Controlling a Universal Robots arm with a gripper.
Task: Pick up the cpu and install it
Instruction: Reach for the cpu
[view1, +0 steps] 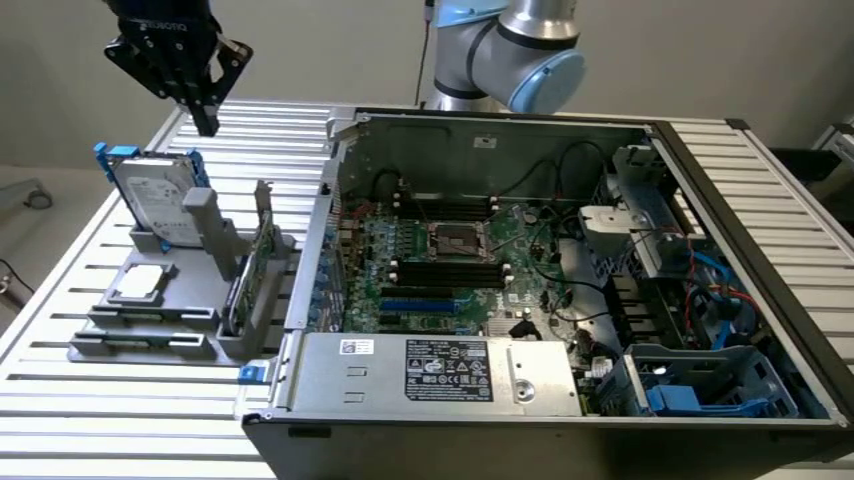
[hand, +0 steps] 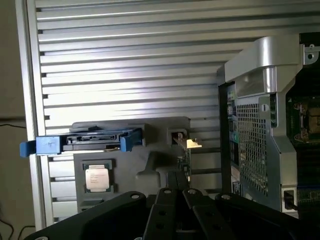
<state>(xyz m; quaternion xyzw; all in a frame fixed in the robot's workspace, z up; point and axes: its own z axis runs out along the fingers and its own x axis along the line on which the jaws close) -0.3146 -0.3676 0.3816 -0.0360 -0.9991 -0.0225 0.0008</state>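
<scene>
Right now your gripper (view1: 206, 124) hangs high over the far side of the slatted table (view1: 94, 420), jaws pressed together on nothing. The cpu (view1: 143, 283) lies flat, metal top up, in a recess of the grey holder (view1: 147, 345). It is well apart from the tool: below it, nearer the camera and a little toward the exterior view's left. The upright hard drive (view1: 156, 195) stands between the two. Being square, the chip offers no long axis; its edges run with the holder's. The socket (view1: 454, 240) sits inside the open case (view1: 441, 385), toward the exterior view's right.
</scene>
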